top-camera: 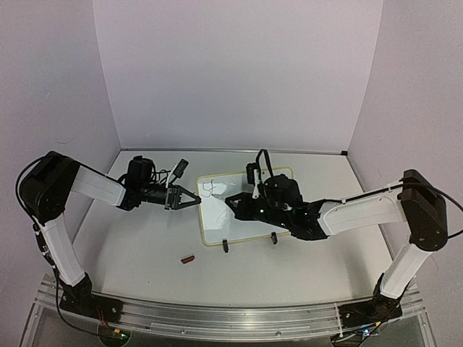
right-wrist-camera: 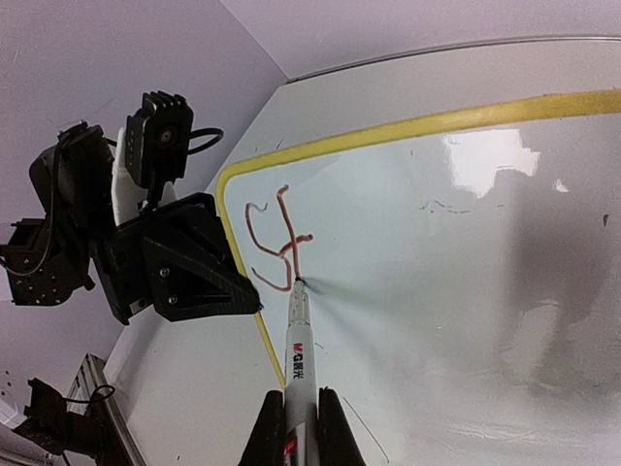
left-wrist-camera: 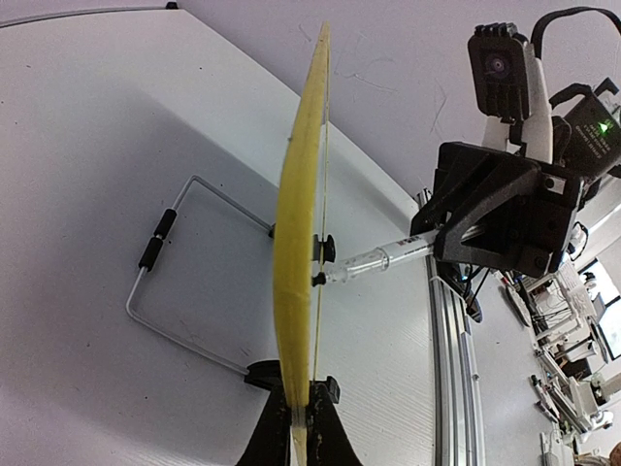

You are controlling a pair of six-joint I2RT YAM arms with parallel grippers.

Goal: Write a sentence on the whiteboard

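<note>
The whiteboard [top-camera: 217, 225] with a pale-yellow frame stands tilted on its wire stand at mid-table. My left gripper [top-camera: 189, 199] is shut on its left edge; in the left wrist view my gripper [left-wrist-camera: 299, 417] clamps the edge-on yellow frame [left-wrist-camera: 296, 223]. My right gripper [top-camera: 249, 204] is shut on a white marker [right-wrist-camera: 301, 354], its tip touching the board. The sentence [right-wrist-camera: 277, 238] is only two reddish-dark letters, "St", at the board's top left, also in the top view [top-camera: 210, 189]. The marker [left-wrist-camera: 383, 260] and right gripper [left-wrist-camera: 495, 209] show beyond the board.
A small red marker cap [top-camera: 188, 258] lies on the table in front of the board's left. The wire stand [left-wrist-camera: 165, 291] sticks out behind the board. Two black clips [top-camera: 226, 246] sit at the board's near edge. Purple walls enclose the table.
</note>
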